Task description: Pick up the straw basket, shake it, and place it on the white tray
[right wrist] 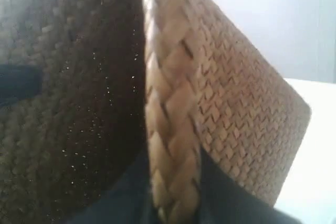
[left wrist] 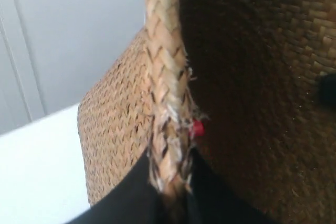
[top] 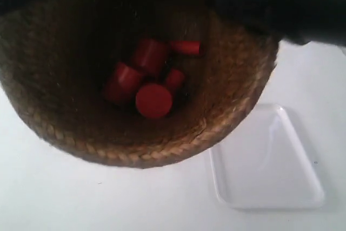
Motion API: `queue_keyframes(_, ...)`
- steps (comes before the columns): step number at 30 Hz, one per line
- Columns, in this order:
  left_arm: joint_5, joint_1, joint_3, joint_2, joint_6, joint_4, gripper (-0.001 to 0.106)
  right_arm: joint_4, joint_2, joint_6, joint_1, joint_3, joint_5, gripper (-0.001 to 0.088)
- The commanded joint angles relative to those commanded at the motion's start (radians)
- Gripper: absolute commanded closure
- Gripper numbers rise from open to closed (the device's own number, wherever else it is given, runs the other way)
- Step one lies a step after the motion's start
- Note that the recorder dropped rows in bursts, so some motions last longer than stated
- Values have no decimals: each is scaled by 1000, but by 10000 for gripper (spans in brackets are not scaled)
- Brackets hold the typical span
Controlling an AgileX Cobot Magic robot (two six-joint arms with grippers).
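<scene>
The straw basket (top: 227,117) fills the exterior view, held up close to the camera and well above the white surface, its dark inside holding several red cylinders (top: 153,100). My left gripper (left wrist: 170,192) is shut on the braided rim (left wrist: 165,77), one black finger outside the wall and one inside. My right gripper (right wrist: 176,198) is shut on the braided rim (right wrist: 168,108) the same way, on the opposite side. The white tray (top: 267,160) lies flat on the surface at the lower right, bare, partly hidden behind the basket.
A black arm (top: 292,9) crosses the upper right of the exterior view. The white tabletop (top: 54,193) spreads below the basket. A pale wall (left wrist: 68,35) stands behind the basket in the wrist views.
</scene>
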Motion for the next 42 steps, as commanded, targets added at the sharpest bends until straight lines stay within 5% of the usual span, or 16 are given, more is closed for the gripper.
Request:
queue_keyframes(3,-44,0,96,102,-36,-10,1053,-5,138,-5,-8,88,-42,868)
queue_keyframes(5,-39,-4,82,110,-91,-21,1053,25,177,68,-14,65,-7,868)
queue_keyframes(9,16,-16,14,33,-54,1,1053,23,70,44,18,10,14,868)
queue_keyframes(12,-44,-12,114,121,-51,39,1053,-9,156,29,3,95,-137,868)
queue_keyframes(18,-32,-12,39,46,-73,90,1053,-16,63,-5,30,36,-89,868)
queue_keyframes(21,8,-14,93,137,-107,55,1053,12,186,22,5,102,-13,868)
queue_keyframes(25,34,-18,65,65,-107,55,1053,32,61,-21,45,94,-108,868)
queue_keyframes(31,66,-10,63,185,-312,59,1053,32,175,111,14,47,207,868)
queue_keyframes(34,167,-10,23,268,-468,62,1053,15,253,180,-102,-89,486,868)
queue_keyframes(42,468,-10,-214,486,-562,73,1053,12,424,38,-287,-333,923,868)
